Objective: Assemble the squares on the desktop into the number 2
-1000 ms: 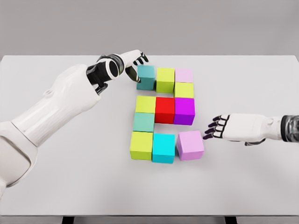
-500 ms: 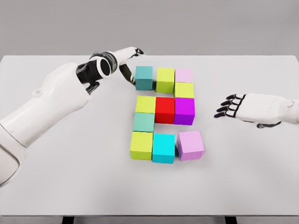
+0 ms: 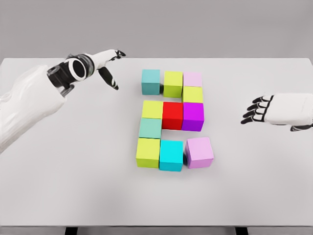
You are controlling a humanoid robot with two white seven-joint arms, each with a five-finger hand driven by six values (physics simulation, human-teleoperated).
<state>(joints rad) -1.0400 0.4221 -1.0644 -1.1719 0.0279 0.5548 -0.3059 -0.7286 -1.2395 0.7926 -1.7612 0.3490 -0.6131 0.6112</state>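
- Eleven coloured squares laid out mid-table (image 3: 58, 161) in the form of a 2.
- Far row, left to right: teal block (image 3: 151, 81), lime block (image 3: 173, 83), pale pink block (image 3: 192, 79).
- Just near the pale pink one, a yellow-green block (image 3: 192, 94) as the right-hand upright.
- Middle row: yellow-green block (image 3: 152, 109), red block (image 3: 172, 115), magenta block (image 3: 193, 116), all touching.
- Below on the left, a mint block (image 3: 150, 128) forming the lower upright.
- Near row: lime-yellow block (image 3: 148, 152), cyan block (image 3: 171, 155), lilac block (image 3: 199, 152).
- Lilac block slightly twisted, with a thin dark gap toward the cyan one; teal block also showing a narrow gap from the lime one.
- Left hand (image 3: 105, 66) raised at the far left, fingers spread and extended, holding nothing, well apart from the teal block.
- Right hand (image 3: 266, 109) hovering at the right edge, fingers loosely curled but empty, well apart from the magenta block.
- Judged stage: figure essentially complete, only tidying left.
- Next move, if any: nudge the lilac block square and flush against the cyan one with the right hand, without disturbing neighbours; otherwise park both arms.
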